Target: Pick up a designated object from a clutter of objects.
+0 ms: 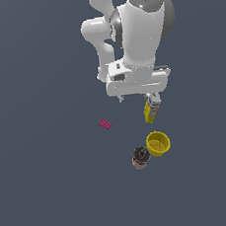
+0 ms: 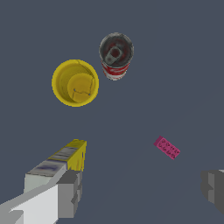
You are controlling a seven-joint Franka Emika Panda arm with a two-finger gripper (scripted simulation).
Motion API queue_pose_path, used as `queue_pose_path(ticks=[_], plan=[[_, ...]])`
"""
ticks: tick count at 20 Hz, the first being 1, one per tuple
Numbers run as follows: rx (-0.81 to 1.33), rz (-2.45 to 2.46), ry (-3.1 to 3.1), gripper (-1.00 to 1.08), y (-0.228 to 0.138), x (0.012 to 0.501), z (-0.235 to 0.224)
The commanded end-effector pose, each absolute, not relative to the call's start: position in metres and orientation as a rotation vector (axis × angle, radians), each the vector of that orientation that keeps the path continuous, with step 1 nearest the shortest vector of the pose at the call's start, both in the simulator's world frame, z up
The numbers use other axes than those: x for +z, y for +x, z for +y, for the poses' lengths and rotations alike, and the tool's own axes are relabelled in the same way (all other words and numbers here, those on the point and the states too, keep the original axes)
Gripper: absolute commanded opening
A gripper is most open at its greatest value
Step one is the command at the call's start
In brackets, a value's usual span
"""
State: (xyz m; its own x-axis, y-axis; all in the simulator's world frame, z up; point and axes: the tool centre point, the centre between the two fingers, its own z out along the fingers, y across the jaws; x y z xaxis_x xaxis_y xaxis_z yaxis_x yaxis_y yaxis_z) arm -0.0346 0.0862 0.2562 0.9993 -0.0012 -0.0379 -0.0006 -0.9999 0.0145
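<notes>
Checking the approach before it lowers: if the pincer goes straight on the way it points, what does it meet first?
Probably the bare floor: the pincer is open, and the yellow carton lies beside one finger, though depth is unclear.

The floor (image 1: pixel 44 192) is a flat, matte surface of dark slate blue. In the exterior view it runs to the border at every hour but 12 o'clock, even in tone. The wrist view shows the same plain floor (image 2: pixel 175 65).
</notes>
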Motion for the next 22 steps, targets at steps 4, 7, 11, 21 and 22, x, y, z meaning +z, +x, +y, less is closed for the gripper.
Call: queue_pose_path(ticks=[4,7,11,21,22], plan=[[-0.036,-0.056,3.132,1.00,-0.063,0.235,0.136],[-0.024,-0.084,3.134,1.00,-0.079,0.225,0.158],[-0.013,-0.114,3.136,1.00,-0.098,0.214,0.179],[0.000,-0.149,3.138,1.00,-0.121,0.202,0.202],[0.000,-0.149,3.138,1.00,-0.121,0.202,0.202]])
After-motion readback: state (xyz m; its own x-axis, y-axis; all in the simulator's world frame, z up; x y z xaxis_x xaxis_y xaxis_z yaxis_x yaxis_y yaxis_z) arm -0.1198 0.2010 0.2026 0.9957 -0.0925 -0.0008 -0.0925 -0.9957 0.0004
